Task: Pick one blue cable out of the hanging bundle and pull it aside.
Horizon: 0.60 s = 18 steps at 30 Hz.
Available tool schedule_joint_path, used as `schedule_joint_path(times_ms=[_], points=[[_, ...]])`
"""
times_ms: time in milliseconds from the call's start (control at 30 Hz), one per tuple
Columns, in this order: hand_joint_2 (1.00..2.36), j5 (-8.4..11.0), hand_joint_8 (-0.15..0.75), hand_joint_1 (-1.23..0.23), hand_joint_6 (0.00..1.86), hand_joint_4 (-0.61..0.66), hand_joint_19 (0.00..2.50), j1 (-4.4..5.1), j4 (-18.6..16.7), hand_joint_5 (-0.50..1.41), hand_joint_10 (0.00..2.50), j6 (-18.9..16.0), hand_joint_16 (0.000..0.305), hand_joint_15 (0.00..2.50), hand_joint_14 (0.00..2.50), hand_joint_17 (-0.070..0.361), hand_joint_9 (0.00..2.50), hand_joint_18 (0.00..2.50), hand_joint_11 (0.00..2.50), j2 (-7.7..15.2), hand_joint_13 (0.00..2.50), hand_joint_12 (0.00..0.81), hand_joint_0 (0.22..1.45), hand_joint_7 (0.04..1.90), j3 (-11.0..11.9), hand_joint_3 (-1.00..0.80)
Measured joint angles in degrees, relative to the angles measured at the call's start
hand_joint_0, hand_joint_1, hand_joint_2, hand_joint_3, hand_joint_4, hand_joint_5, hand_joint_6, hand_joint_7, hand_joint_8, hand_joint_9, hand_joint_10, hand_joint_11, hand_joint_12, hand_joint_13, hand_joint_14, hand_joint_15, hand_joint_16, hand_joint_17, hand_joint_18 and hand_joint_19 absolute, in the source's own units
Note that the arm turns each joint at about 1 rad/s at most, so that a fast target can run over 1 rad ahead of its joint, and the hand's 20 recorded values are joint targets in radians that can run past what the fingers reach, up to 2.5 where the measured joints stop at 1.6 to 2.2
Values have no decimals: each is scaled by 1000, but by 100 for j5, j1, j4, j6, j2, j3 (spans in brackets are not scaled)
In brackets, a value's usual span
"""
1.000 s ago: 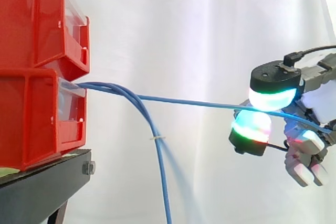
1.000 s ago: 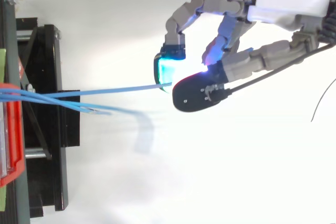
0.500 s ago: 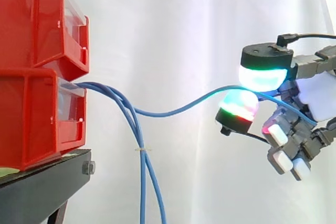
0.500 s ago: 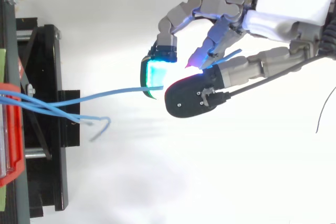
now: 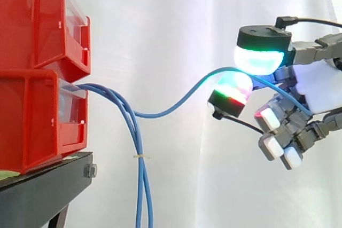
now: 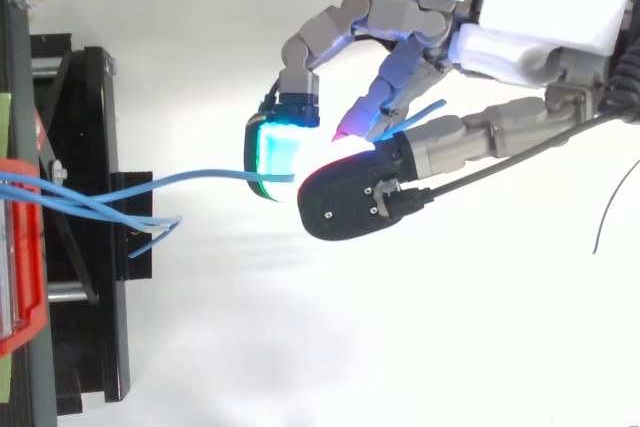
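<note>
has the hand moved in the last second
Yes. In the side view the hand has come closer to the red bins and slightly higher; the blue cable it pinches now sags.

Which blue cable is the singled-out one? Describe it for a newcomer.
Start at the stacked red bins; blue cables leave the lower one. Most hang straight down as a tied bundle. The singled-out cable alone sags rightward, then rises into the pinch of the robot hand.
</note>
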State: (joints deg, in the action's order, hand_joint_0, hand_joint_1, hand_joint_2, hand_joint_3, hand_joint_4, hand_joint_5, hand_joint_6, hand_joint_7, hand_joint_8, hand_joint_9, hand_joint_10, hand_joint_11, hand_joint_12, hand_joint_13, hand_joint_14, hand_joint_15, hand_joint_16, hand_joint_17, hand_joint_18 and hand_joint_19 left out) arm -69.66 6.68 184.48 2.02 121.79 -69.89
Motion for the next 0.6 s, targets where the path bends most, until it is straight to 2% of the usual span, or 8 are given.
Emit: schedule_joint_path(times_ms=[600], points=[[1021, 5, 231, -830, 911, -142, 636, 1, -25, -51, 16, 1, 49, 646, 21, 110, 1169, 833, 557, -1, 951, 360, 574, 1007, -1, 73]])
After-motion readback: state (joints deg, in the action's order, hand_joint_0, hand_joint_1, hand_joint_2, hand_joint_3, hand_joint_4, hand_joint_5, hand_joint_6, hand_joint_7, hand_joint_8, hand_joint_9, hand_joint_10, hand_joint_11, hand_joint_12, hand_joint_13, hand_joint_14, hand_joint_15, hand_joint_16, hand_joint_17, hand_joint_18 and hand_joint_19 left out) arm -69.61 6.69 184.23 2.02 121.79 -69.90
